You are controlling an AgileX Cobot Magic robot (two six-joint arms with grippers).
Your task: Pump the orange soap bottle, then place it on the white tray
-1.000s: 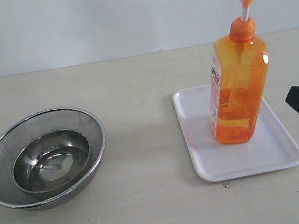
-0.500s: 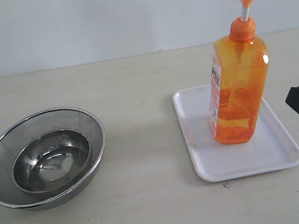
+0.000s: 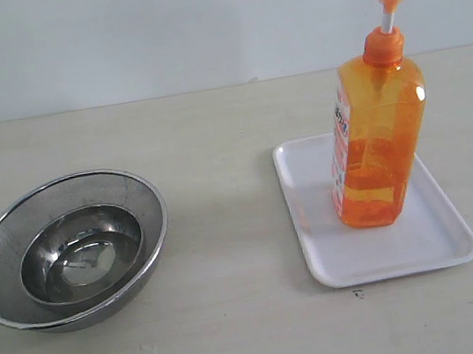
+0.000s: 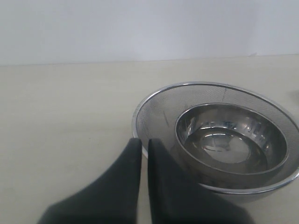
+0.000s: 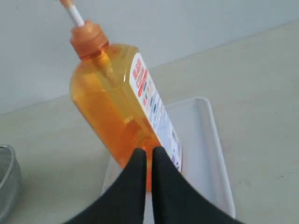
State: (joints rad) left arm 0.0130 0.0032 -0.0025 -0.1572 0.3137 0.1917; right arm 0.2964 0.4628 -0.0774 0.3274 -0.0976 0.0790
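Looking at your right gripper [image 5: 145, 153], its fingers are pressed together on nothing, and the orange soap bottle [image 5: 117, 102] stands upright ahead of the tips, already sitting on the white tray [image 5: 212, 140]. Your left gripper [image 4: 140, 141] is closed up and empty too, with the nested steel bowls [image 4: 224, 140] right in front of it. Looks basically done to me. Only real risk: if you drift forward, those closed tips poke the tall bottle and it topples off the tray.
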